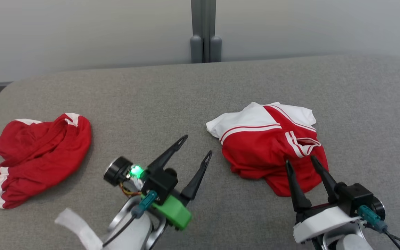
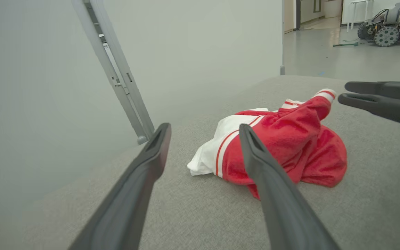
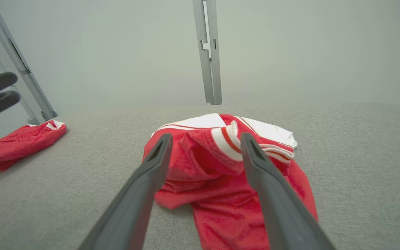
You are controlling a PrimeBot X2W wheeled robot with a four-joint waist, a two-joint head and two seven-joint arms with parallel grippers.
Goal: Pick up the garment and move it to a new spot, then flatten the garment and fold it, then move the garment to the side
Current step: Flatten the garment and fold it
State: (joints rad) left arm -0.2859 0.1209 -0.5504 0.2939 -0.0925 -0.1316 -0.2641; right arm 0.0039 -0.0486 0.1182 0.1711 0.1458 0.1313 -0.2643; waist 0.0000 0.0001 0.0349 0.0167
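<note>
A crumpled red-and-white garment (image 1: 269, 146) lies right of centre on the grey worktop (image 1: 200, 90) as I watch from the remote station. The right end effector (image 1: 300, 160) is spread wide, its two dark fingertips poised over the cloth's near edge; I cannot tell whether they touch it. The left end effector (image 1: 197, 144) is also spread wide and holds nothing. It is angled toward the garment from the bare worktop just beside it.

The head view gives me the whole layout, including a second red garment (image 1: 40, 156) heaped well apart at the far left. The right wrist view brings close a striped cuff (image 3: 226, 139) standing up between that arm's fingers. The left wrist view takes in the garment's white side. Past the worktop's far edge, it adds an open floor (image 2: 325, 59) with a wheeled machine (image 2: 384, 29) at the back.
</note>
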